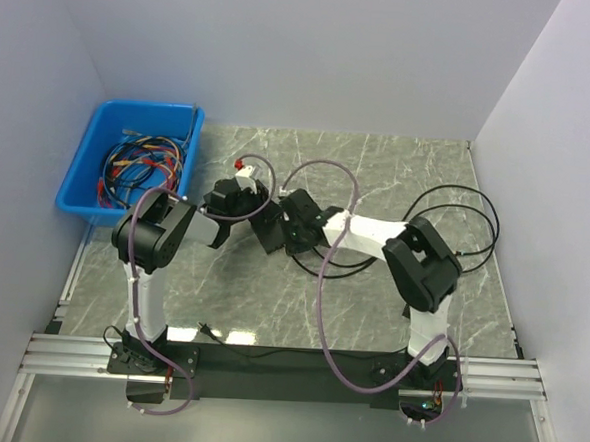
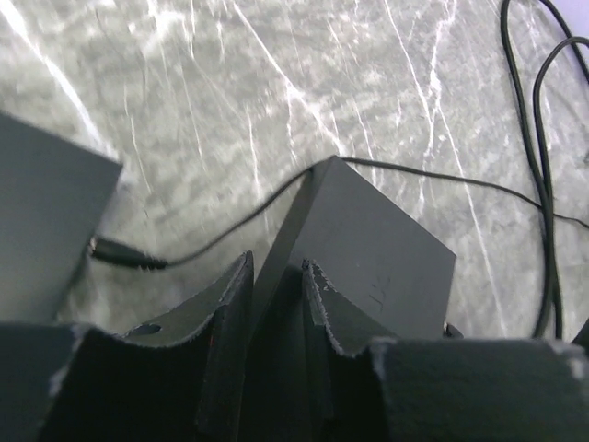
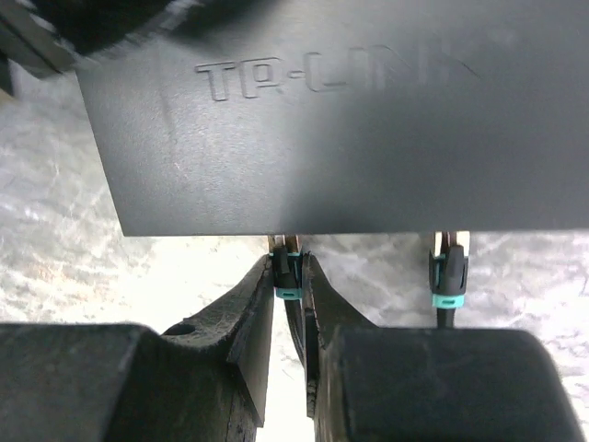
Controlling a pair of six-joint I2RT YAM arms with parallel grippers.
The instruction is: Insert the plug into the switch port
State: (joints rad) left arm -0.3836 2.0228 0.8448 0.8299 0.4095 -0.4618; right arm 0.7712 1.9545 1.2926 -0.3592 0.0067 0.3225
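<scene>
The black TP-Link switch (image 3: 331, 120) fills the top of the right wrist view; from above it is the dark box (image 1: 272, 228) between both grippers, and it also shows in the left wrist view (image 2: 368, 239). My left gripper (image 2: 276, 276) is part open at the switch's corner edge. My right gripper (image 3: 289, 272) is shut on a black plug with a teal band (image 3: 288, 274), whose tip sits at the switch's port edge. A second teal-banded plug (image 3: 449, 272) sits in a port to the right. The ports themselves are hidden.
A blue bin (image 1: 128, 161) of loose cables stands at the back left. Black cable loops (image 1: 455, 226) lie on the marble table right of the arms. A thin black cable (image 2: 184, 253) runs across the table by the switch. Walls close in on three sides.
</scene>
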